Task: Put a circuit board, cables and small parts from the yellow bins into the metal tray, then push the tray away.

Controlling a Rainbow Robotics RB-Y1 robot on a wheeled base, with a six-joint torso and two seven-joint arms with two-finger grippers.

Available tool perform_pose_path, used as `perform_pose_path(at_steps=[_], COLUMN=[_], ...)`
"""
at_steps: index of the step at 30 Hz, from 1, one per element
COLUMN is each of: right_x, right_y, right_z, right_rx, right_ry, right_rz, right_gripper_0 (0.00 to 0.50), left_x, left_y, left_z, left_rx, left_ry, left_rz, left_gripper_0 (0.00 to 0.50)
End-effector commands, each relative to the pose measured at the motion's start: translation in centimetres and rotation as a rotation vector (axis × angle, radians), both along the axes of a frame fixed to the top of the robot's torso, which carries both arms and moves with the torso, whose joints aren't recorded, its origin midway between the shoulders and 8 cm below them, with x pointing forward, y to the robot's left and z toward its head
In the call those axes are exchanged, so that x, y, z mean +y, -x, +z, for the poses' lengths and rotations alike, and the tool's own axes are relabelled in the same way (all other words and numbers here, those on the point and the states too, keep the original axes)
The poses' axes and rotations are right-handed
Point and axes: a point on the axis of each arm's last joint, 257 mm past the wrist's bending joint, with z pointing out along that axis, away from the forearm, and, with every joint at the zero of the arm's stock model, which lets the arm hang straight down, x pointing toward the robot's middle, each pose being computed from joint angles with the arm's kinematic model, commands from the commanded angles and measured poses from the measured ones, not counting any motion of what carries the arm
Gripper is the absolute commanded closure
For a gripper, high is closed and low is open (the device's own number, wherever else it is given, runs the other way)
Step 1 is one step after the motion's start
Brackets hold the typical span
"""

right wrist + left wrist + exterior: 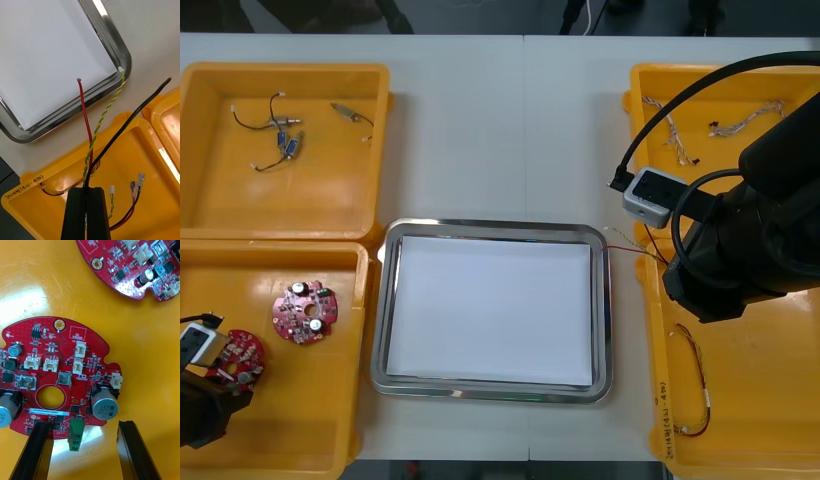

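Observation:
My right gripper (pixel 87 204) is shut on a bundle of cables (pixel 91 138): one red, one twisted yellow and green, one black. It hangs above the near right yellow bin (pixel 750 400), and the cable ends reach over the corner of the metal tray (pixel 125 56). The tray (pixel 380 300) is white inside. In the near left bin (pixel 300 420), my left gripper (pixel 84 435) stands open at the edge of a round red circuit board (pixel 56 363), its green connector between the fingers (pixel 37 453). From the front, that left gripper (pixel 225 385) partly covers the board (pixel 242 350).
A second red circuit board (pixel 305 310) lies beside the first in the same bin. The far left bin (pixel 220 200) holds small metal parts (pixel 285 140) on black leads. Pale cables (pixel 675 130) lie in the far right bin, and another cable (pixel 698 385) in the near right one.

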Motion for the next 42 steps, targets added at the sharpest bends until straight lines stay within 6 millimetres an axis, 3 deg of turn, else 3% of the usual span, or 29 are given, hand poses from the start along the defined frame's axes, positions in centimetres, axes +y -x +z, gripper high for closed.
perform_pose_path(at_steps=[1,3,4,6,7,8,26,42], right_x=[0.4,0.4,0.5,0.5,0.4,0.5,0.4,0.5], right_y=[0.1,0.1,0.0,0.0,0.0,0.0,0.0,0.1], right_z=[0.8,0.8,0.9,0.9,0.8,0.9,0.8,0.9], right_rx=[-0.022,-0.023,-0.025,-0.025,-0.024,-0.025,-0.024,-0.025], right_ry=[-0.001,0.000,-0.001,-0.001,-0.001,-0.001,-0.001,-0.001], right_rz=[-0.001,-0.001,-0.001,-0.001,-0.001,-0.001,-0.002,0.001], right_gripper_0=[0.500,0.500,0.500,0.500,0.500,0.500,0.500,0.500], left_x=[0.5,0.6,0.6,0.4,0.3,0.3,1.1,2.5], left_y=[-0.6,-0.6,-0.5,-0.4,-0.5,-0.5,-0.6,-1.0], left_z=[0.5,0.4,0.4,0.2,0.2,0.2,0.6,5.1], left_rx=[-0.021,-0.019,-0.018,-0.018,-0.020,-0.021,-0.015,0.016], left_ry=[-0.096,-0.098,-0.098,-0.097,-0.096,-0.099,-0.113,-0.137], left_rz=[-0.116,-0.116,-0.117,-0.121,-0.121,-0.125,-0.119,-0.088], left_gripper_0=[0.000,0.004,0.118,0.393,0.475,0.500,0.500,0.500])
